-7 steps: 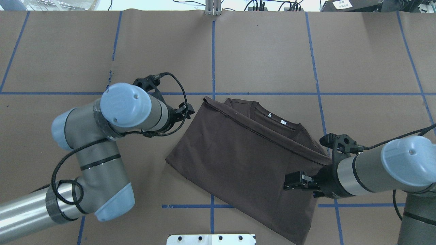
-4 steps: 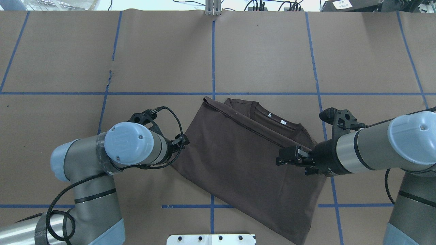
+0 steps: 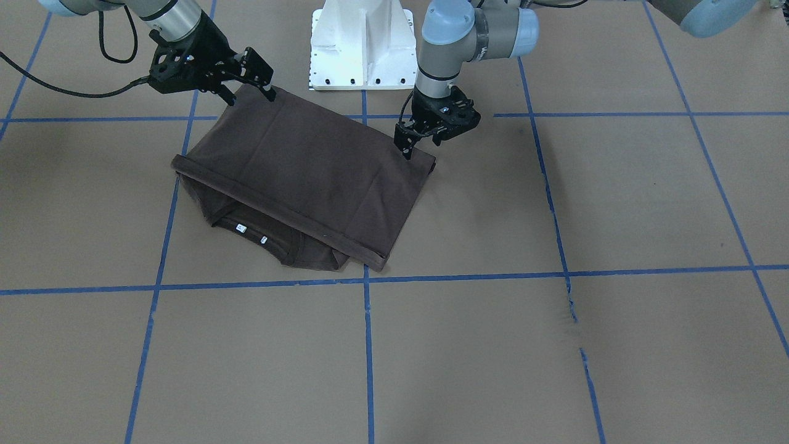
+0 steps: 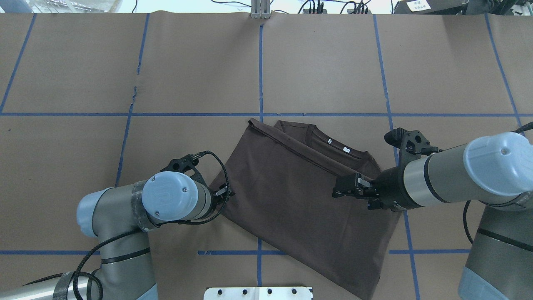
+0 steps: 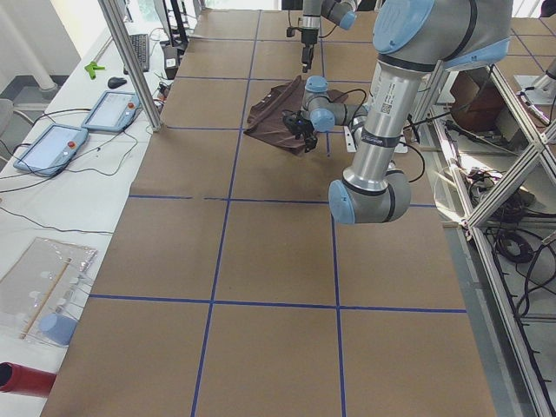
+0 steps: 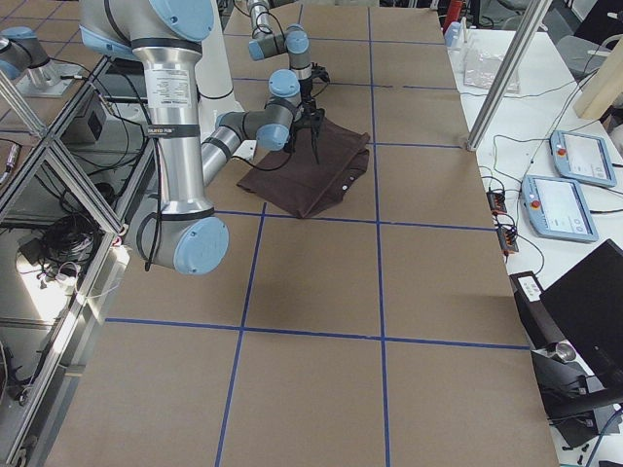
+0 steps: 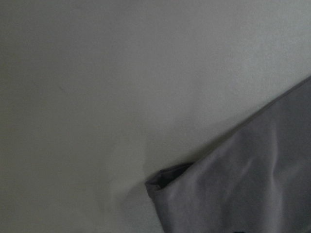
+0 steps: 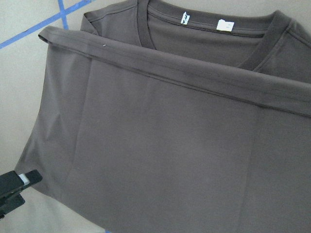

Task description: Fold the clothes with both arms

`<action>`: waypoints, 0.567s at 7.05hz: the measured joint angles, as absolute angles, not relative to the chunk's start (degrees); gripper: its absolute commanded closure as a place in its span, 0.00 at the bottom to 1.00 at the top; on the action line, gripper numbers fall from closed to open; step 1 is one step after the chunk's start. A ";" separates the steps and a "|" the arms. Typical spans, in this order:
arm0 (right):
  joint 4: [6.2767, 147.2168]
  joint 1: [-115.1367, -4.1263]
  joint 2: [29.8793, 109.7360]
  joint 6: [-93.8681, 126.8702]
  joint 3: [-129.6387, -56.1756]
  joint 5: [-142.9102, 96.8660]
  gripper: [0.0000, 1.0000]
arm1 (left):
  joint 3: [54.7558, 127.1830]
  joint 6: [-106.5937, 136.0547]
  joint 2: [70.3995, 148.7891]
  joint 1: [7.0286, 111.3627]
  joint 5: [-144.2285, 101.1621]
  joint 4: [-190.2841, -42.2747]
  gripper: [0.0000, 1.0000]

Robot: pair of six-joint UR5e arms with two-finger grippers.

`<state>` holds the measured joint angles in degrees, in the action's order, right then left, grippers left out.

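A dark brown T-shirt (image 4: 300, 196) is laid folded on the brown-papered table (image 4: 325, 62), just ahead of the white pedestal base (image 4: 258, 293) and mostly to the robot's right of it. Its hem fold is turned up toward the side far from the base. There the ribbed collar (image 4: 333, 143) and the white neck tags (image 4: 344, 148) are left uncovered.

The left gripper (image 3: 423, 147) is held pointing down, ahead of the base and slightly to its left. It stands at the shirt's left corner, which is seen by the left wrist camera. Its jaws appear parted, and no cloth is seen between them.

The right gripper (image 3: 251, 97) is held high over the shirt's right part, ahead of the base and to its right. Its fingers (image 3: 271, 94) are spread and nothing is gripped.
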<state>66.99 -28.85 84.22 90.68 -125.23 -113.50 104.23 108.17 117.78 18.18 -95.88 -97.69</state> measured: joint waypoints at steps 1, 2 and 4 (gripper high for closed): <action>67.03 -29.26 83.89 90.65 -125.15 -113.89 0.00 | 103.99 108.16 117.78 18.14 -95.40 -98.11 0.84; 67.05 -29.68 83.78 90.63 -125.16 -114.44 0.00 | 103.90 108.13 117.82 18.18 -94.82 -98.29 1.00; 67.06 -29.95 83.51 90.62 -125.18 -114.89 0.00 | 103.88 107.68 117.84 18.95 -94.45 -99.29 1.00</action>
<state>67.06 -29.95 83.51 90.62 -125.18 -114.89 103.88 107.68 117.84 18.95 -94.45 -99.29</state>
